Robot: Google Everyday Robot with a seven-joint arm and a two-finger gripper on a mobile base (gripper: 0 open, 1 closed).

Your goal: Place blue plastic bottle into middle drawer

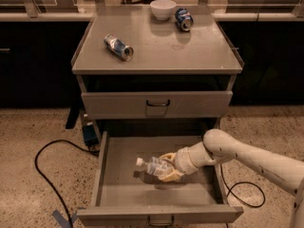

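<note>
The blue plastic bottle (153,166), clear with a white cap pointing left, lies tilted inside the pulled-out middle drawer (109,194). My gripper (167,167) reaches in from the right on a white arm and is shut on the bottle's right end, its yellowish fingers (169,175) above and below it. The bottle hangs just above the drawer floor, over its own shadow, near the drawer's middle.
The upper drawer (156,103) is closed. On the cabinet top (199,51) lie two blue-and-silver cans (118,46) (183,18) and a white bowl (163,8). A black cable (45,170) runs on the floor left; another loops right (247,194).
</note>
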